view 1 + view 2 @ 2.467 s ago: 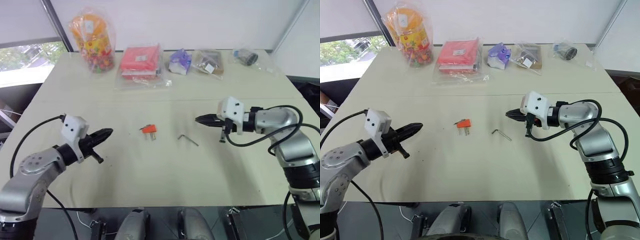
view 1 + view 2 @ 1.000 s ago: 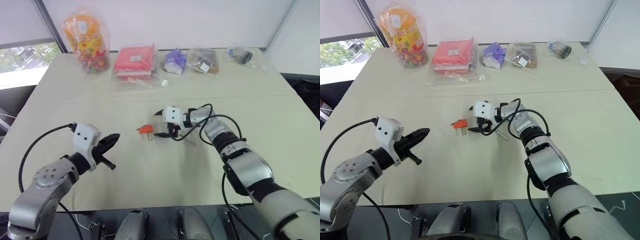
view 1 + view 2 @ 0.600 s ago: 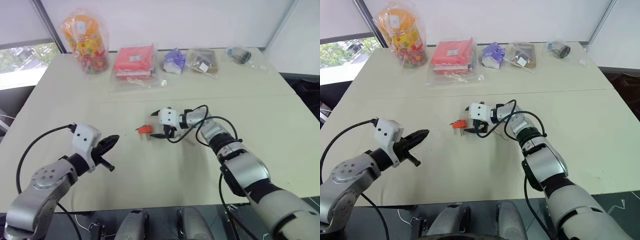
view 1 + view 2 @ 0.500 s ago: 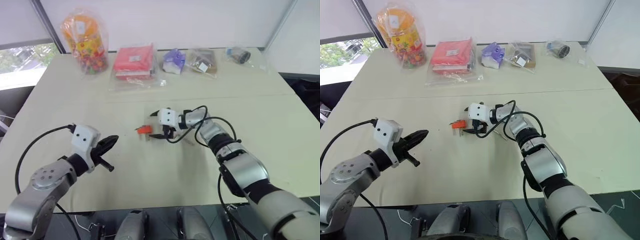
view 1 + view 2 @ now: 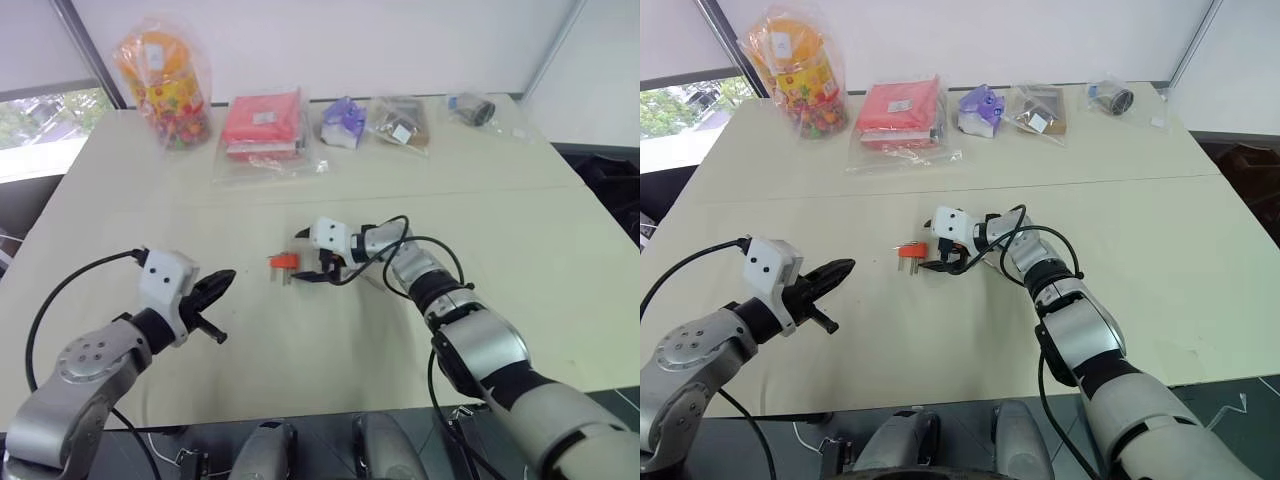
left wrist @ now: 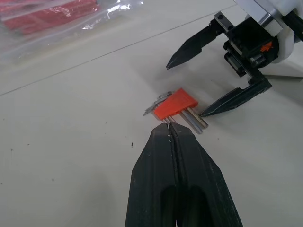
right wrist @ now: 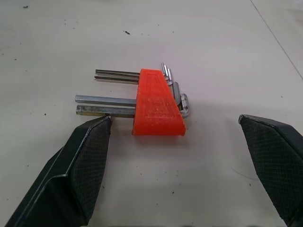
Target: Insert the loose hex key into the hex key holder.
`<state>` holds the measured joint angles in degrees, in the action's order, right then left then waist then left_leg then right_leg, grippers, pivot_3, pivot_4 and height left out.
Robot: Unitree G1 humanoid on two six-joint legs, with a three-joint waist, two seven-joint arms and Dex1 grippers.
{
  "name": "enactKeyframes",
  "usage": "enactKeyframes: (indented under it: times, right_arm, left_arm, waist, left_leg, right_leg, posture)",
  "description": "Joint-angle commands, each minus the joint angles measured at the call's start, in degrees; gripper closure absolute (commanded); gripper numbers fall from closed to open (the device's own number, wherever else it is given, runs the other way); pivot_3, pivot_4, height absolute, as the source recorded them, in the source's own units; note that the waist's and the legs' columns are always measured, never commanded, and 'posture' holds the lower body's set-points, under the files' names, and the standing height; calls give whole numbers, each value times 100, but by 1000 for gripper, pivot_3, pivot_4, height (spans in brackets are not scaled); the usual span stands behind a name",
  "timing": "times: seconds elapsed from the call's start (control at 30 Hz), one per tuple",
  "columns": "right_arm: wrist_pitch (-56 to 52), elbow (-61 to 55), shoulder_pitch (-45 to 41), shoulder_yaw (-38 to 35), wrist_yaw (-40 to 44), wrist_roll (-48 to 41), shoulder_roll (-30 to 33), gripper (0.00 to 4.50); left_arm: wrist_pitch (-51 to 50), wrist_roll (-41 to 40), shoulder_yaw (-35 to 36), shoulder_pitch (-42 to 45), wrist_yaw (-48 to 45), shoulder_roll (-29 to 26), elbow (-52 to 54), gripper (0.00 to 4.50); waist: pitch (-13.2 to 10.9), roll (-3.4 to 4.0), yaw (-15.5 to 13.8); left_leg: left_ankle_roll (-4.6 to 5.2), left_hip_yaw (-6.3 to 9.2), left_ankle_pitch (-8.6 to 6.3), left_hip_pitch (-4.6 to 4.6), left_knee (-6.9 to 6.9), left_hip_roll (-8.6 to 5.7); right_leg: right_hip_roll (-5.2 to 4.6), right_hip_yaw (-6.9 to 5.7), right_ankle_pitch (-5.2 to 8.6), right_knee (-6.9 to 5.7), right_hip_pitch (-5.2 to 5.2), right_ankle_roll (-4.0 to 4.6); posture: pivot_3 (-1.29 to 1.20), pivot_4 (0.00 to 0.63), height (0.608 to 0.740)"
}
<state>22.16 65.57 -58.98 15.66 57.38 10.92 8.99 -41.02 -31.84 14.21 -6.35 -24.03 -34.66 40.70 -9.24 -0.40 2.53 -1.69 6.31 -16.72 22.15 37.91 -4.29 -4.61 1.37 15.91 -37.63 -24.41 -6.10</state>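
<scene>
Clearly little of the job is done: on the table (image 5: 520,230), the row of bagged goods at the far edge, well beyond the hex key holder (image 7: 157,104), runs from the sweets jar (image 5: 163,78) and red packet (image 5: 262,122) to smaller pouches, all sealed and untouched. The right gripper (image 7: 177,165) stands with jaws wide on either side of the holder, not yet closing on it, while the left gripper (image 6: 171,135), pressed shut and empty, hovers near the holder. What looks like the loose hex key (image 6: 283,76) (largely hidden behind the right gripper) lies on the table to the right of the holder, so picking it up and inserting it are both left.
</scene>
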Motion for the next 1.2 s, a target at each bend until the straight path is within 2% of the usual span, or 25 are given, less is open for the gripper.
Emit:
enactKeyframes:
  times: [0.03,0.07,0.13,0.2,0.33,0.63,0.73,0.8,1.0,1.2]
  right_arm:
    - [-106,219,14,84,-85,158,2,45]
    - [-104,233,15,86,-100,165,-3,45]
    - [-79,257,19,100,-133,186,-22,560]
    - [-41,276,18,119,-152,208,-39,1350]
    - [-26,313,-13,157,-185,222,-96,3385]
    - [184,251,-72,160,-157,249,-62,3475]
    - [916,-114,-29,183,-733,428,143,3475]
    - [1664,-449,-31,392,-1738,988,429,3475]
    - [3044,-1563,95,606,-3497,2025,1220,3475]
    - [3383,-2654,195,432,-4291,2302,1613,3475]
  left_arm:
    - [86,27,43,-26,42,22,203,4500]
    - [93,30,40,-36,51,28,208,4500]
    - [115,37,46,-75,58,39,213,4500]
    - [133,49,58,-108,58,49,213,4500]
    - [160,80,60,-140,87,68,223,4500]
    - [216,130,96,-164,62,113,168,4500]
    - [246,54,150,-96,37,161,103,4500]
    - [242,-130,263,26,-15,201,23,4500]
    - [-32,-1028,600,717,-412,6,-348,4500]
    - [-397,-1947,658,1781,-941,-311,-1095,4500]
  waist:
    - [1,0,0]
    - [1,0,-1]
    - [2,0,-1]
    - [2,0,0]
    - [2,0,-2]
    - [2,1,-6]
    - [1,1,-14]
    - [0,1,-43]
    - [-2,-2,-10]
    - [-3,-4,12]
  left_leg:
    - [0,0,0,-2,0,0]
    - [0,0,0,-3,0,0]
    - [0,0,0,-10,0,0]
    - [0,0,0,-17,0,0]
    - [-3,-1,2,-27,0,0]
    - [-3,-1,1,-67,-16,-1]
    - [-3,-1,1,-67,-19,-1]
    - [-4,-1,1,-62,-19,-3]
    - [-14,-6,7,-37,-23,-3]
    - [-17,-10,9,-34,-24,-2]
  right_leg:
    - [0,0,0,0,1,0]
    - [0,0,0,0,3,0]
    - [0,0,0,0,10,0]
    - [0,1,0,-1,16,0]
    - [0,3,0,-13,20,1]
    - [-1,4,0,-12,54,1]
    - [-1,4,1,-12,51,1]
    - [-3,3,0,-13,46,1]
    - [0,2,0,-16,12,1]
    - [6,3,0,-25,3,1]
  posture:
    - [0,150,740]
    - [0,150,740]
    - [0,150,740]
    - [0,150,740]
    - [0,150,740]
    - [0,150,740]
    - [0,150,740]
    - [0,150,740]
    - [0,150,740]
    - [0,150,740]
